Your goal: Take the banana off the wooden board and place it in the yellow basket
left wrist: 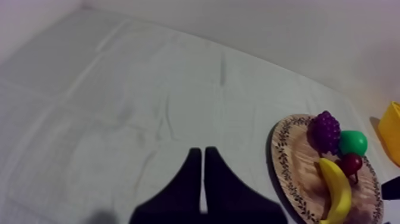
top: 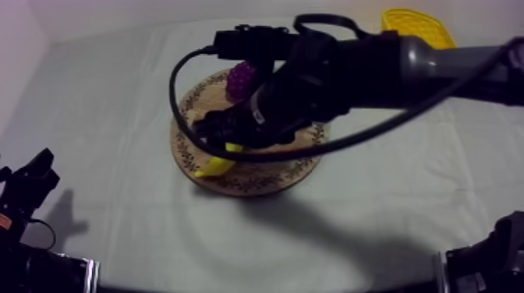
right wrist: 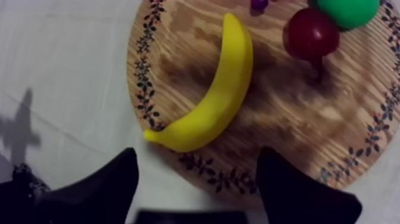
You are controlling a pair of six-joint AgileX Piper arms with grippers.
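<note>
A yellow banana (right wrist: 220, 89) lies on the round wooden board (right wrist: 333, 119), its tip near the patterned rim. My right gripper (right wrist: 196, 184) hangs open well above the board, one finger (right wrist: 113, 179) on each side of the banana's end, touching nothing. From above, my right arm covers most of the board (top: 249, 183), with the banana (top: 214, 165) poking out beneath it. The yellow basket (top: 417, 27) stands at the far right. My left gripper (left wrist: 201, 154) is shut on nothing, resting low at the left (top: 35, 175).
Purple grapes (top: 242, 79), a small red fruit (right wrist: 311, 33) and a green fruit (right wrist: 348, 9) share the board behind the banana. In the left wrist view the board (left wrist: 291, 161) lies to the side, with the basket (left wrist: 391, 131) beyond it.
</note>
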